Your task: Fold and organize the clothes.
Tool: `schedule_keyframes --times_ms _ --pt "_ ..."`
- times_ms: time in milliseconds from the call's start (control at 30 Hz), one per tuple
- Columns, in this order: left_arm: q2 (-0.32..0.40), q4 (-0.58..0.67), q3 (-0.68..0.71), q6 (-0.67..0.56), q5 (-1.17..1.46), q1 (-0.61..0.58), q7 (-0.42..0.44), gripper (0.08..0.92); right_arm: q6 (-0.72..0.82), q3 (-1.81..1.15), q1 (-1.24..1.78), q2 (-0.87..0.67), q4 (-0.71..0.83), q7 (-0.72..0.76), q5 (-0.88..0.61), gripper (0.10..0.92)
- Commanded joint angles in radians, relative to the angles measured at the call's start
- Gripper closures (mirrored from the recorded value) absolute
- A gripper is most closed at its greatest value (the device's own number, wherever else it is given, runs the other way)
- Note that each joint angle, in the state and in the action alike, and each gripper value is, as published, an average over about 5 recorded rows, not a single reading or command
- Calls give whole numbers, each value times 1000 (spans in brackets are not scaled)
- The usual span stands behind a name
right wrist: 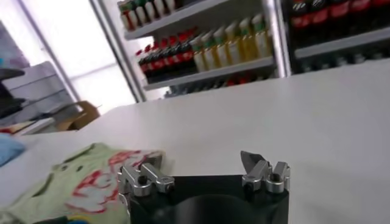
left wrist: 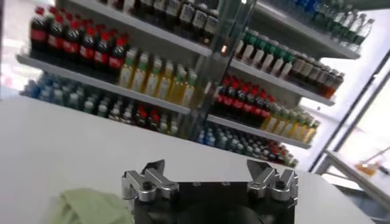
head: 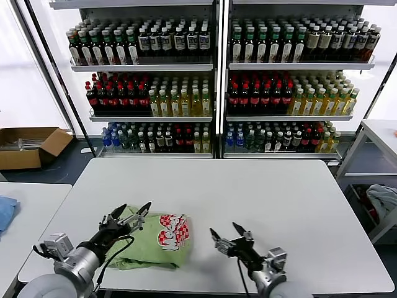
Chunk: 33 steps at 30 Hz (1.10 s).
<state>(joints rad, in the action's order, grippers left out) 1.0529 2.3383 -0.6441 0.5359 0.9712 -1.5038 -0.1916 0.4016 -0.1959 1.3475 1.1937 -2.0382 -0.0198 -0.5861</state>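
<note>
A folded light green shirt (head: 155, 245) with a red-and-white checkered chest print (head: 172, 231) lies near the front of the white table (head: 260, 192). My left gripper (head: 132, 212) is open and empty, raised over the shirt's far left corner. My right gripper (head: 224, 233) is open and empty, just right of the shirt and apart from it. The shirt shows in the right wrist view (right wrist: 79, 182), and a green edge of it shows in the left wrist view (left wrist: 85, 207). I see no separate plain shirt.
Shelves of bottles (head: 217, 81) stand behind the table. A cardboard box (head: 28, 146) sits on the floor at far left. A second white table (head: 25, 217) with a blue cloth (head: 5, 211) is at left, and another table (head: 381, 133) at right.
</note>
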Motion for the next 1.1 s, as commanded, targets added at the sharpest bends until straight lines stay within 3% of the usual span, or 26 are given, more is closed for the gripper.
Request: schedule_keyframes --times_ms 33,333,733,1100 --pt "68 30 -109 10 -162 -66 27 179 71 319 -206 43 178 -38 -53 203" --pt "120 42 -111 6 -182 -86 30 177 73 380 -241 87 222 -29 -52 229" --pt "148 44 -112 6 -181 -88 27 177 73 335 -212 33 152 8 -4 562" --pt "175 44 -98 6 -180 -91 19 177 50 118 -73 -226 -13 120 61 875"
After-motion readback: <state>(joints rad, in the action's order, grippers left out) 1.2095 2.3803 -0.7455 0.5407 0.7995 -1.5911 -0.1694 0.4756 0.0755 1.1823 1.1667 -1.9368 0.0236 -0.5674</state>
